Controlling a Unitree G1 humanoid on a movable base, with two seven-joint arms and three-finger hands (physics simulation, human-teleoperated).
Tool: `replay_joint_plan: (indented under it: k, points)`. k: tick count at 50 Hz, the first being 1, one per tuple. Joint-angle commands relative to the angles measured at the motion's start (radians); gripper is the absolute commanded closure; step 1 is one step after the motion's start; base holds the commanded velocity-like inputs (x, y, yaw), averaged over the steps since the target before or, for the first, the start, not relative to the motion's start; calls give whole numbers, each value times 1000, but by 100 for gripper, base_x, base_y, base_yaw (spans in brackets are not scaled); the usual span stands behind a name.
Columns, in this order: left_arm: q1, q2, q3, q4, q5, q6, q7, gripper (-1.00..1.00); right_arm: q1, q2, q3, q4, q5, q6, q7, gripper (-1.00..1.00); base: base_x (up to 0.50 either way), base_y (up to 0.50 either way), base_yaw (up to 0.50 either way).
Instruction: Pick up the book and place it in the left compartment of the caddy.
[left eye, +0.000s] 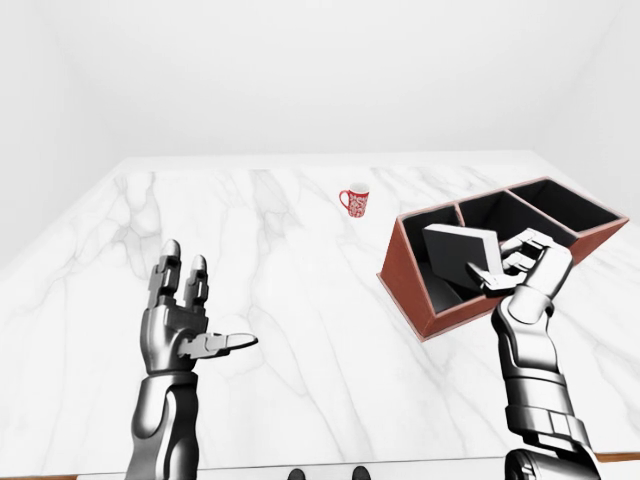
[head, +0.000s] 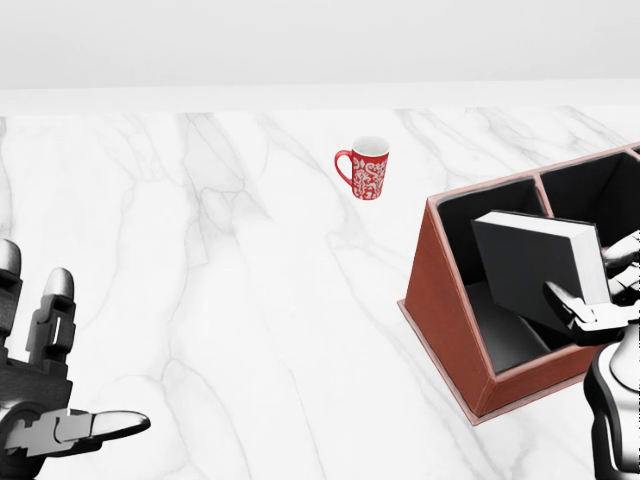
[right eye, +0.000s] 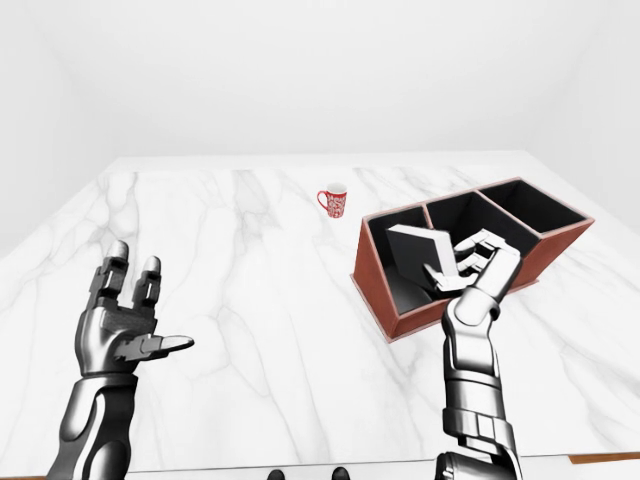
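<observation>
The book, dark grey with white page edges, stands tilted in the left compartment of the red-brown caddy. My right hand has its fingers closed round the book's right edge and holds it, its lower part down inside the compartment. The caddy has three black-lined compartments and shows whole in the left-eye view. My left hand is open and empty, held above the marble table at the lower left, far from the caddy.
A red mug with white pattern stands on the table to the upper left of the caddy. The caddy's middle and right compartments hold nothing that shows. The table's near edge runs along the bottom of the eye views.
</observation>
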Motion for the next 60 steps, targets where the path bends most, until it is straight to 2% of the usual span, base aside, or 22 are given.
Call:
replay_joint_plan:
  k: [1,4,6,7,8,10,14,16,18,43,60]
  points:
    - [-2,4,-2,-4,-1,5,6,-100,-31,-15,14,69,-14,0,0,100,0,0,0]
    - [-3,4,-1,-6,-1,9,7,-100,-50,-18,21,96,-18,0,0,100,0,0,0]
    - [-1,-3,-3,27,5,-25,-9,-100,-57,-20,25,98,-20,0,0,100,0,0,0]
    - [0,-3,-4,34,6,-33,-11,-100,-62,-21,26,104,-20,0,0,100,0,0,0]
    - [-3,4,-3,3,0,0,4,-100,-70,-23,27,110,-23,0,0,100,0,0,0]
    - [-6,5,-1,-1,-1,6,7,-100,-80,-26,29,127,-24,0,0,100,0,0,0]
    - [-10,5,-1,10,1,0,4,-100,-98,-32,34,161,-26,0,0,100,0,0,0]
    - [-8,0,-3,43,5,-34,-10,-100,-106,-33,38,169,-28,0,0,100,0,0,0]
    - [-5,0,-5,46,5,-40,-10,-100,-116,-35,42,184,-30,0,0,100,0,0,0]
    - [-5,4,-7,46,4,-37,-6,-100,-188,-61,64,347,-67,0,0,100,0,0,0]
    - [-4,3,-9,42,6,-35,-4,-100,-268,-84,94,550,-97,0,0,100,0,0,0]
